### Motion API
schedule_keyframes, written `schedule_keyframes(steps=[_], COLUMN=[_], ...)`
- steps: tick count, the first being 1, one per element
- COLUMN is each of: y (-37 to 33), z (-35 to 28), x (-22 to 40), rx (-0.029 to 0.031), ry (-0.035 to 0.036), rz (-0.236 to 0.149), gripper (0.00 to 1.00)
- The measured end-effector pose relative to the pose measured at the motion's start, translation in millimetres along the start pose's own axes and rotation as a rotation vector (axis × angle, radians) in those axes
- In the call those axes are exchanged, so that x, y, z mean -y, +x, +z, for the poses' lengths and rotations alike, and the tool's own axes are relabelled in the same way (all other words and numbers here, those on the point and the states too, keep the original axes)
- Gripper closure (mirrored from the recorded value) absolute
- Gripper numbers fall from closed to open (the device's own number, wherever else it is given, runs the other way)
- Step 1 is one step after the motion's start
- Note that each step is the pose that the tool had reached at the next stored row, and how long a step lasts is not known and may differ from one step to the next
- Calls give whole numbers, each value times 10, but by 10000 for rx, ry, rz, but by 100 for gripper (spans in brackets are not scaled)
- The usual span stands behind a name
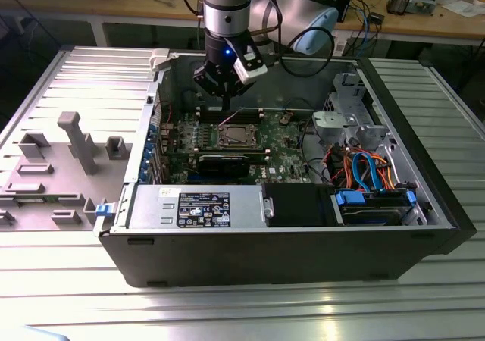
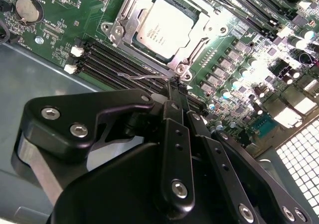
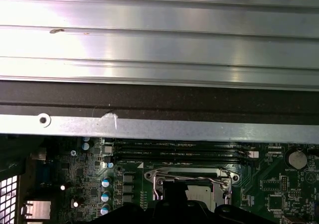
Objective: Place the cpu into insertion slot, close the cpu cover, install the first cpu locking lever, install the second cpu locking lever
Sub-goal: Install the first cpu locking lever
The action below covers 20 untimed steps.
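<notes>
The cpu lies flat in the insertion slot on the green motherboard, its dull silver top showing. The silvery cpu cover is down around it. A thin wire locking lever stands out beside the socket's near corner, and in the exterior view it looks raised. My gripper hangs just above the socket's edge, fingers pressed together, tips near the lever's hinged end. In the exterior view the gripper is just behind the socket. Another wire lever runs along the socket's side.
The motherboard sits deep in an open computer case with tall walls. Black memory slots flank the socket, and a graphics card lies beside it. Drive cage and coloured cables fill the exterior view's right. A grey fixture tray lies at its left.
</notes>
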State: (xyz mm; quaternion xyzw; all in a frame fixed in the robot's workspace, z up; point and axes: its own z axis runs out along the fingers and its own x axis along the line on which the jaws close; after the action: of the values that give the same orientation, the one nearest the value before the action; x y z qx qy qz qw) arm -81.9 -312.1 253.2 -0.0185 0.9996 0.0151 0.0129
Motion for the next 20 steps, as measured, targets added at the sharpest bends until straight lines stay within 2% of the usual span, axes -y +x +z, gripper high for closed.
schedule_keyframes(steps=[8, 9, 11, 12, 15, 20], y=[0, 0, 0, 0, -6, -65], z=[1, 3, 6, 7, 14, 59], x=[0, 0, 1, 1, 1, 3], rx=[1, 3, 7, 9, 9, 8], ry=[-8, -33, -174, -214, -218, -218], rz=[1, 0, 3, 4, 5, 5], gripper=[89, 89, 89, 89, 89, 89])
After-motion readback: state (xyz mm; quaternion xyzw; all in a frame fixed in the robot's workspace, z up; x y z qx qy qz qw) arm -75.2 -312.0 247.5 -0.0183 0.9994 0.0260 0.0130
